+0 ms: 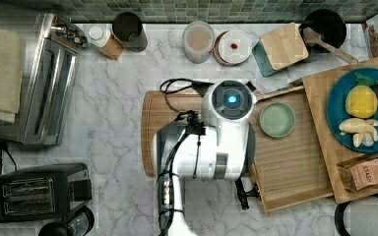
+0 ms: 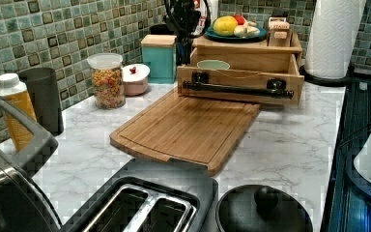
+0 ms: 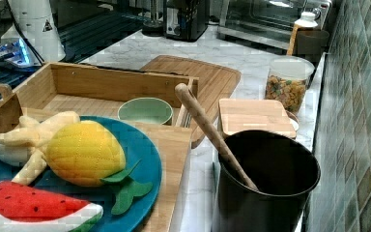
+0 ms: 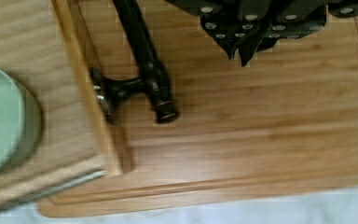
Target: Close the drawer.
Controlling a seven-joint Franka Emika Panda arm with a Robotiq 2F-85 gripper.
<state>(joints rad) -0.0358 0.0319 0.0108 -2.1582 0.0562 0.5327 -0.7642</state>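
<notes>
The drawer [image 2: 240, 73] stands pulled out over the end of the cutting board [image 2: 186, 128], its black bar handle [image 2: 237, 89] facing along the board. A pale green bowl [image 1: 277, 119] sits inside it, near the back wall. In the wrist view the gripper [image 4: 242, 44] hangs above the board, just beside the handle and apart from it; its fingertips look drawn close together with nothing between them, though I cannot tell for sure

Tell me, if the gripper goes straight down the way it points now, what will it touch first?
Probably the cutting board. The gripper hangs above bare wood, beside the drawer's black handle, though its height is unclear.
</notes>
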